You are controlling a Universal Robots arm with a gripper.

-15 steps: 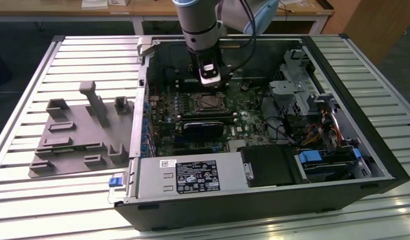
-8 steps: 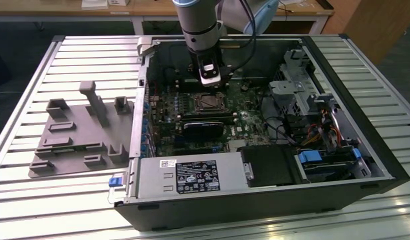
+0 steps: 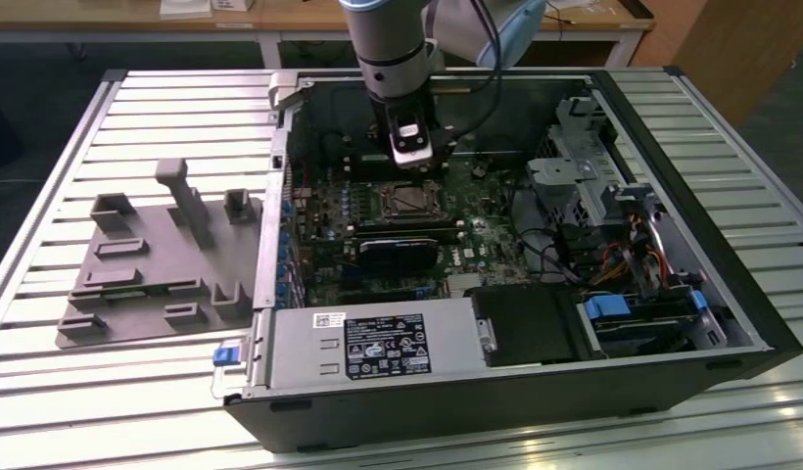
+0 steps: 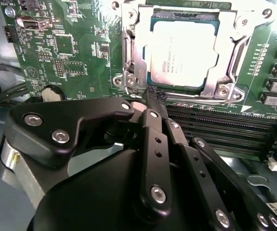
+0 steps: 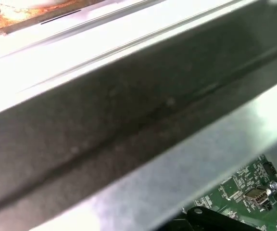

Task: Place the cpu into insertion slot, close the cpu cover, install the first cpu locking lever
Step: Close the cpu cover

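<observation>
Slatted metal table [image 3: 115, 411] — open computer case [image 3: 506, 416], grey fixture [image 3: 140, 284]

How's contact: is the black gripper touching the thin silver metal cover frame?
Cannot tell: in the second wrist view the gripper overlaps a corner of the cover frame, hiding any gap.

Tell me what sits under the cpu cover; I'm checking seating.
The cpu shows through the window of the cpu cover, lying flat. The insertion slot beneath is hidden.

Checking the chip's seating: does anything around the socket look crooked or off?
Nothing stands out. In the second wrist view the cpu lies square within the window of the cpu cover, which sits flat around it. The pincer is by its corner.
</observation>
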